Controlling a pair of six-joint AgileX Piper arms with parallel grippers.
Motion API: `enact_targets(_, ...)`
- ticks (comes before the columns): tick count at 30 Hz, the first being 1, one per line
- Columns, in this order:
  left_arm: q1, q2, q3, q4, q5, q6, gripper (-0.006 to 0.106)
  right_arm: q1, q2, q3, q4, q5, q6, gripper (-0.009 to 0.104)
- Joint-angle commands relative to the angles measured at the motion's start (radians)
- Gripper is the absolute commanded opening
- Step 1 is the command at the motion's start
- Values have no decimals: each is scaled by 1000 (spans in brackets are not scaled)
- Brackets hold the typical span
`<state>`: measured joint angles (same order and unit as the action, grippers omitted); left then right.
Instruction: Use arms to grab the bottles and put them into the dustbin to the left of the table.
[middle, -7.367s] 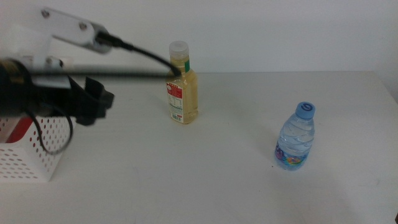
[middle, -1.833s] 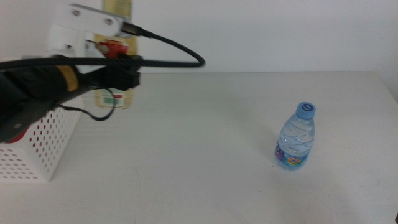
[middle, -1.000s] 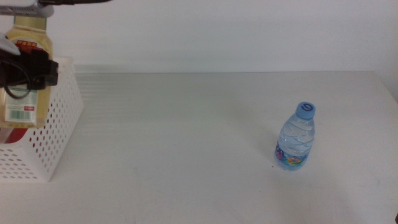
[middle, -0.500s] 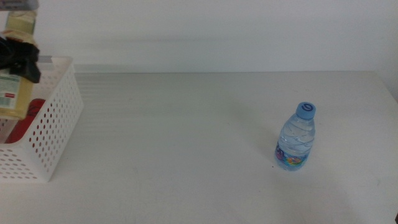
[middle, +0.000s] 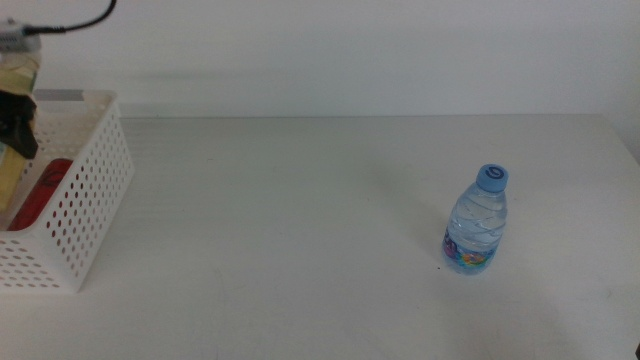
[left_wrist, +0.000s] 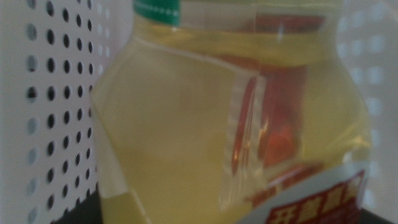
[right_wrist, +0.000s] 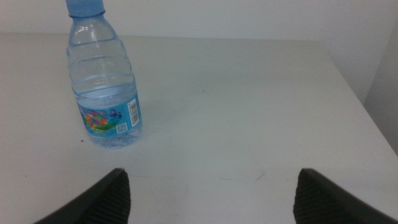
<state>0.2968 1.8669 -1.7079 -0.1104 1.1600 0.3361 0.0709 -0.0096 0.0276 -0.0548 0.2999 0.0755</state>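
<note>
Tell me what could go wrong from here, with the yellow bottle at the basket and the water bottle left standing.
1. The left gripper holds the yellow bottle low inside the white basket, close to its perforated wall; releasing it could knock the wall or the red can already inside.
2. The water bottle stands upright on the table roughly in line with the open right gripper's left jaw; a careless closing might tip it.

Middle view high over the table (middle: 300, 230) — right wrist low, sharing the water bottle (right_wrist: 102, 81) — left wrist close-up.
</note>
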Motion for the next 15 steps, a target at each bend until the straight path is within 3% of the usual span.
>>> enact_targets(1,7,-27,-47,-18,-38,12,-5,-5,-27,-7,-7,-69,-10,86)
enact_targets(10,29,64,-47,-14,-44,12,-1,-5,-27,-7,-7,-69,-10,86)
enact_targets(15,26,77,-47,-18,-57,12,19,-5,-27,-7,-7,-69,-10,86)
